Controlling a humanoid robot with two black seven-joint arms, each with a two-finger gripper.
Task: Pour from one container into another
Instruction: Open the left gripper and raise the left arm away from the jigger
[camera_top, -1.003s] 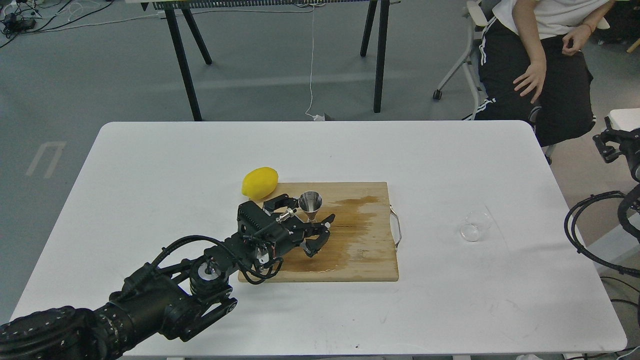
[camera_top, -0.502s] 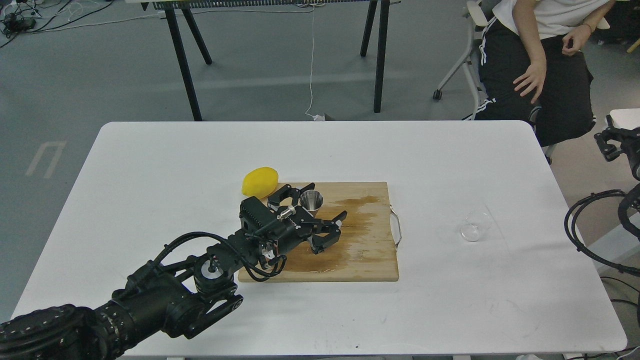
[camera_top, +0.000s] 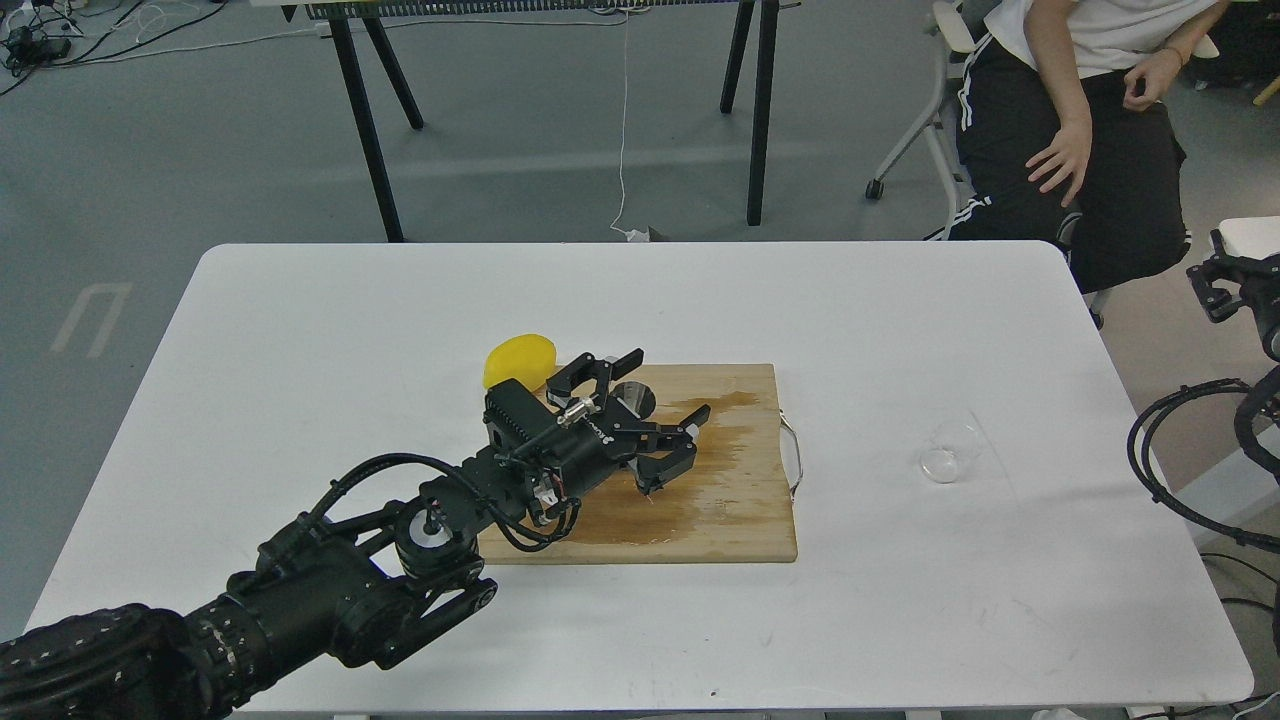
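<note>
The shiny steel jigger (camera_top: 634, 396) stands near the middle of the wooden board (camera_top: 745, 520), mostly hidden by my left gripper (camera_top: 666, 386). That gripper is open, one finger (camera_top: 628, 358) beyond the jigger and the other finger (camera_top: 694, 415) on the near right side of it. The small clear glass cup (camera_top: 948, 452) rests on the white table to the right of the board, far from both grippers. My right gripper (camera_top: 1222, 283) is off the table at the right edge, small and dark.
A yellow lemon (camera_top: 515, 357) lies just behind my left gripper, at the board's far left corner. The board has a dark wet stain (camera_top: 715, 450) and a metal handle (camera_top: 796, 455) on its right side. A seated person (camera_top: 1080, 120) is beyond the table's far right corner.
My left gripper has moved forward and to the right, so its open fingers now lie on both sides of the jigger and cover more of it. The glass cup has not moved.
</note>
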